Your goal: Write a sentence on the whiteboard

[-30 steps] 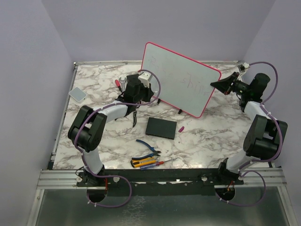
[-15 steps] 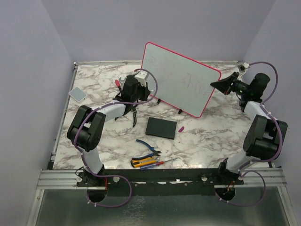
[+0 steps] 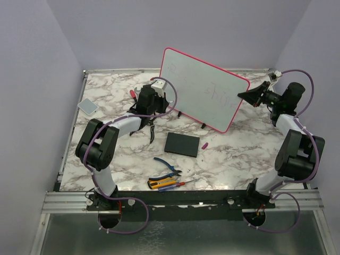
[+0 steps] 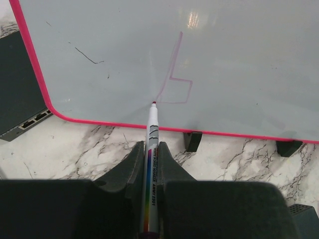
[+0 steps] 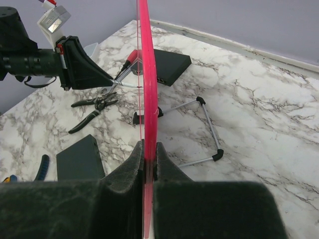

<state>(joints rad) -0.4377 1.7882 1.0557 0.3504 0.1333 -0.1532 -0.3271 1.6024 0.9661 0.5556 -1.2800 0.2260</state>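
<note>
The whiteboard [image 3: 202, 87], a large rectangular pale board with a rounded pink-red frame, is standing upright on small black feet on the white marble tabletop [image 3: 239, 154], toward the far middle, angled across the view. The sentence [image 3: 215, 93] is showing as faint pinkish strokes on the white surface. In the left wrist view one angular pink stroke [image 4: 174, 84] is lying just above the lower frame.

The left tool [image 4: 150, 149] is gripping a white whiteboard marker with a rainbow stripe [image 4: 152, 129], its fingers closed tight on the barrel. The red tip is meeting the board at the lower end of that stroke.

The right tool [image 5: 147, 149] is pinching the right edge of the board, fingers closed on either side of the frame.

A flat black square slab [image 3: 182, 144] is lying on the tabletop in front of the board, with blue-handled pliers [image 3: 169, 167] nearer the arm bases. A small grey square pad [image 3: 87, 105] is sitting well apart at the left.
</note>
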